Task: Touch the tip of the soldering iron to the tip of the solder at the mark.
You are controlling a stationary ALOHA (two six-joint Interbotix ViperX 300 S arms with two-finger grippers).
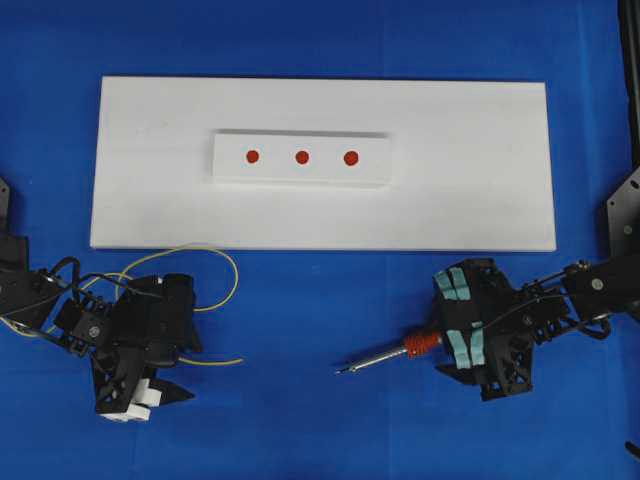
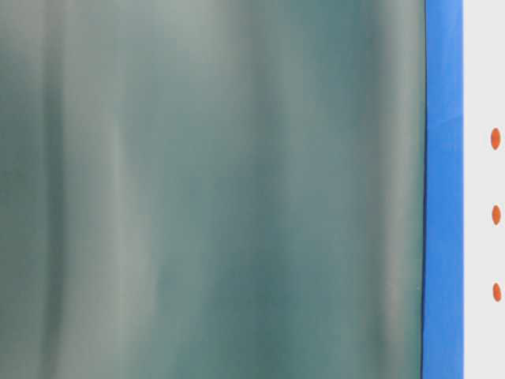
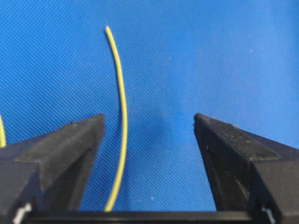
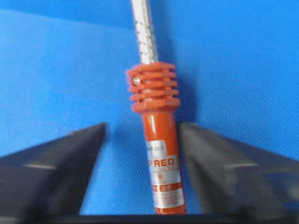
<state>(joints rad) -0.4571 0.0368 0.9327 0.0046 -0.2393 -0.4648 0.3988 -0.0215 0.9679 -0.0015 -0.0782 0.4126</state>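
the soldering iron (image 4: 159, 154) lies on the blue table (image 1: 320, 420) near its front right, between the spread jaws of the right end effector (image 4: 142, 158), not gripped. the solder (image 3: 122, 121) curls near the front left, running between the left end effector's (image 3: 149, 140) wide-apart jaws, loose too.

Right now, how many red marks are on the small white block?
3, in one row on the small white block: left red mark, middle red mark, right red mark. None seems hidden.
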